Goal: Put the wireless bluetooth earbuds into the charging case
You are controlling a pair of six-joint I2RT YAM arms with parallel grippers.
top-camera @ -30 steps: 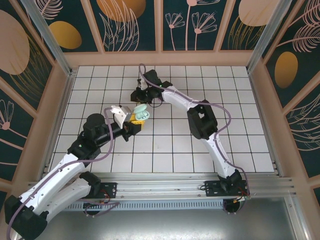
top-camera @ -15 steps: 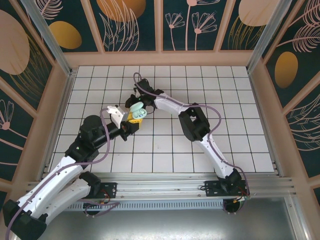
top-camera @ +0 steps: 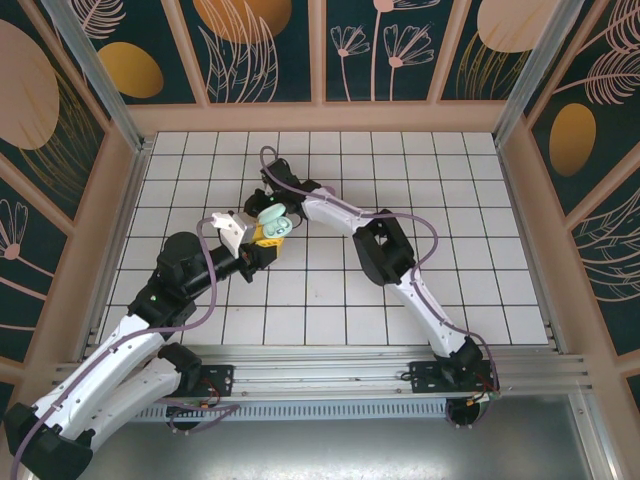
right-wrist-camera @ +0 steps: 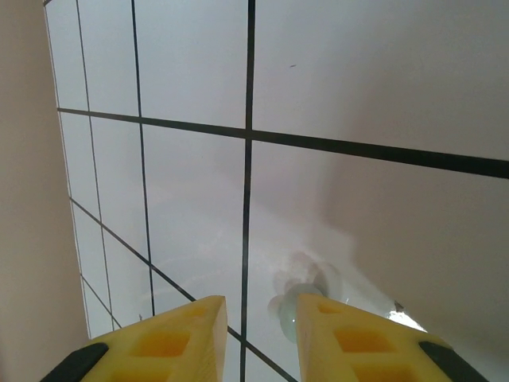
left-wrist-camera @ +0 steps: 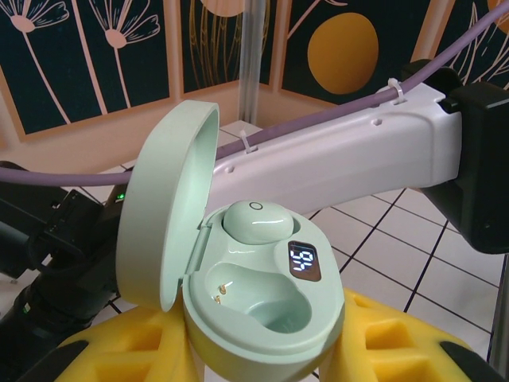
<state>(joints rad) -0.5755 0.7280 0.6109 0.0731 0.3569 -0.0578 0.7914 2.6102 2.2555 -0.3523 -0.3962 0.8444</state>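
the left claw (left-wrist-camera: 266,362) is clamped on the charging case (left-wrist-camera: 262,310), whose lid (left-wrist-camera: 163,207) stands open to the claw's left. one mint earbud (left-wrist-camera: 256,220) sits in the far socket and the near socket is bare. the display (left-wrist-camera: 302,261) reads roughly 94. the right arm (left-wrist-camera: 334,155) crosses close behind the lid; bare tiles lie to the right. the right claw (right-wrist-camera: 262,338) is narrowly parted by a blurred pale shape (right-wrist-camera: 285,309), and i cannot tell if it grips it.

**Our tally on the tiled table**

We count two arms: one left arm (top-camera: 120,342) and one right arm (top-camera: 388,250). We count one charging case (left-wrist-camera: 266,318), mint green, with one lid (left-wrist-camera: 163,215) and one lit display (left-wrist-camera: 303,261). Of its two sockets, one holds a single mint earbud (left-wrist-camera: 256,220) and one socket (left-wrist-camera: 258,296) is bare. One pale blur (right-wrist-camera: 290,306) we cannot identify.
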